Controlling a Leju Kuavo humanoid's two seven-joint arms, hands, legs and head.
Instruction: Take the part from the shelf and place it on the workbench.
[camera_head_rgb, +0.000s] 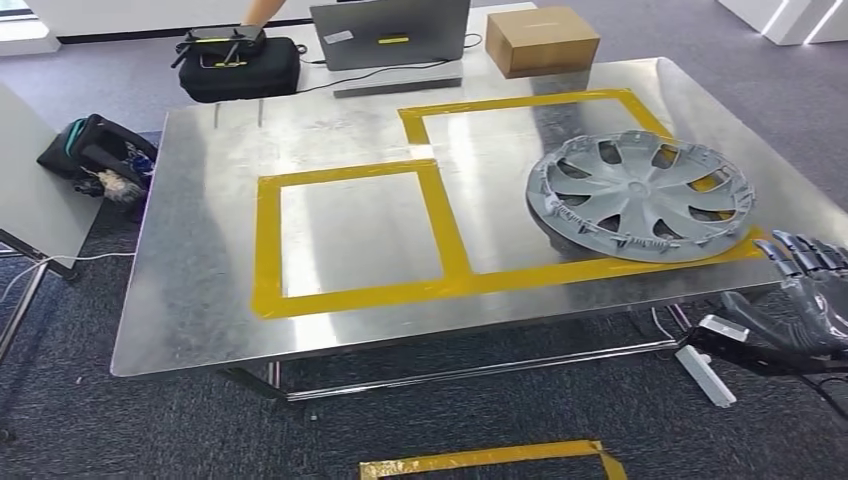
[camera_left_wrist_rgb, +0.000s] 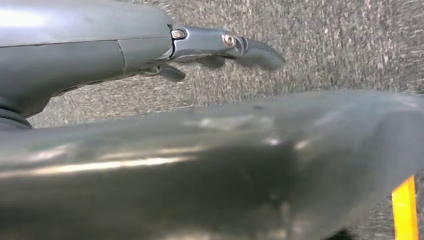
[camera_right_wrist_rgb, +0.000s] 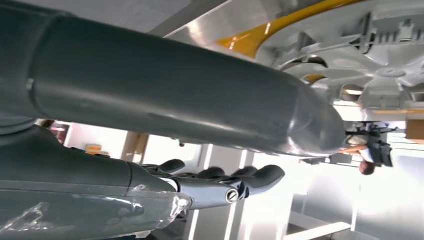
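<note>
One hubcap (camera_head_rgb: 638, 194), one cardboard box (camera_head_rgb: 541, 40), one laptop (camera_head_rgb: 390, 32), two black bags (camera_head_rgb: 240, 65) and three yellow taped squares (camera_head_rgb: 350, 240).

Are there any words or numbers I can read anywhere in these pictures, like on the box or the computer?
None can be read.
Cardboard box: no print shows on it.
Laptop: a white sticker and a yellow strip on its lid, both too small to read.
Black bag: a small yellow mark, too blurred to read.
Hubcap on the workbench: no lettering that I can make out.
</note>
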